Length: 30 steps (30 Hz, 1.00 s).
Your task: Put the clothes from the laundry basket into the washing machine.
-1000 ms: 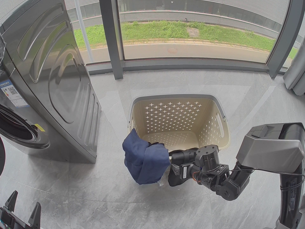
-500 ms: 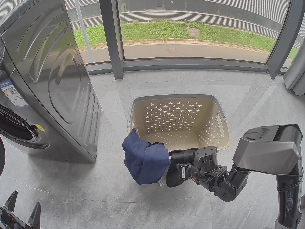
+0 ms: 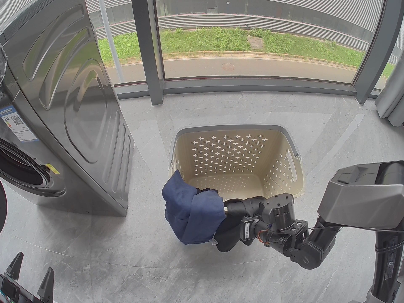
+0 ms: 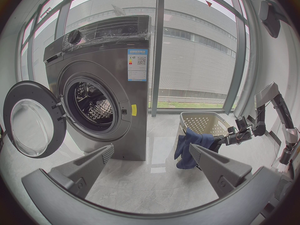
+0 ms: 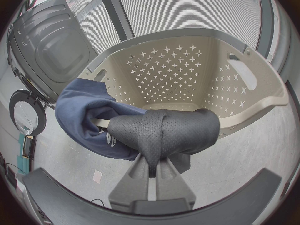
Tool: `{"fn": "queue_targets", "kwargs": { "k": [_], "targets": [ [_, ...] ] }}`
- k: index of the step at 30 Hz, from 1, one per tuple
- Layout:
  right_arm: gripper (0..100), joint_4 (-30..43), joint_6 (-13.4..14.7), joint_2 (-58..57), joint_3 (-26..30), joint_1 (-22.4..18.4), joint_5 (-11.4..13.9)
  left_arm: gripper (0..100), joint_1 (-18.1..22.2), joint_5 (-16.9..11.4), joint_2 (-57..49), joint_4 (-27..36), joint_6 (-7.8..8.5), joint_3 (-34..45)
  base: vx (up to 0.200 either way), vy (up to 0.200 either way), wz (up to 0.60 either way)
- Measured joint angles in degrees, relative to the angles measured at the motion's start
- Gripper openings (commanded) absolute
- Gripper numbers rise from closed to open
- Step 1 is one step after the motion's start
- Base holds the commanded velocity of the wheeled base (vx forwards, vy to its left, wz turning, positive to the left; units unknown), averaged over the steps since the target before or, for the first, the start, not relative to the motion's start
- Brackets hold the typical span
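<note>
Right wrist view: right jaws pinch a dark grey mesh garment (image 5: 175,128) beside blue cloth (image 5: 84,110); left jaws spread.

Washing machine (image 3: 63,106) left, laundry basket (image 3: 235,128) to its right — garment (image 3: 191,215) over near-left rim, right gripper (image 5: 152,172) clamping cloth (image 3: 227,237) beside it

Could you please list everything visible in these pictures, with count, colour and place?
washing machine: one, grey, on the robot's left, door swung open
laundry basket: one, cream with grey rim, on the floor ahead
blue garment: one, blue, draped over the basket's near-left rim
dark garment: one, dark grey, at the near rim beside it
curtain: one, pale grey, far right
left gripper: one, grey, low left, fingers apart, empty
right gripper: one, grey, fingers shut on the dark garment
</note>
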Motion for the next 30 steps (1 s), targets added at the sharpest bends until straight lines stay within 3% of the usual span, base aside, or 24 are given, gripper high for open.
{"fn": "queue_targets", "kwargs": {
  "k": [9,21,30],
  "targets": [
    [0,0.2,-0.1,-11.2,6.6,-0.3,0.5,100,0.0,0.0,0.0,0.0,0.0,0.0,0.0,0.0,0.0],
    [0,0.7,-0.4,-28.2,9.9,-0.1,1.1,100,0.0,0.0,0.0,0.0,0.0,0.0,0.0,0.0,0.0],
    [0,1.3,-5.7,-42.3,11.1,0.4,4.8,100,0.0,0.0,0.0,0.0,0.18,0.0,0.0,0.0,0.0]
  ]
}}
